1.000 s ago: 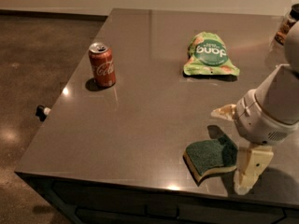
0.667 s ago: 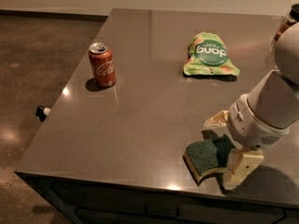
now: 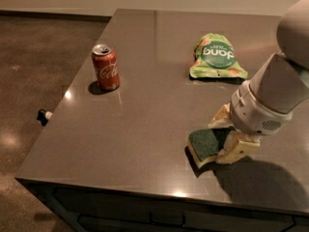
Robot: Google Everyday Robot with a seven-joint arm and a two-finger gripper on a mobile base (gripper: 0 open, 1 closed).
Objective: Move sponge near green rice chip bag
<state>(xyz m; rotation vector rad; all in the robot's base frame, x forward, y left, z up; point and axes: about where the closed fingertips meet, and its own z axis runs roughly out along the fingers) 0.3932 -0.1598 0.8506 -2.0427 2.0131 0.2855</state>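
The sponge (image 3: 206, 143), dark green on top with pale yellow foam below, is near the table's front right. My gripper (image 3: 226, 138) reaches in from the right and is shut on the sponge's right end, one cream finger (image 3: 221, 118) behind it and one in front. The sponge's left end juts out free, with a dark shadow under it, so it looks held just off the surface. The green rice chip bag (image 3: 217, 57) lies flat farther back, well apart from the sponge.
A red soda can (image 3: 105, 66) stands upright at the left of the grey table (image 3: 145, 124). The table's front edge is close below the sponge. A small dark object (image 3: 43, 115) sticks out at the table's left edge.
My gripper has moved left over the sponge and its fingers have closed on it. The sponge has shifted up and back from where it lay. Bag and can have not moved.
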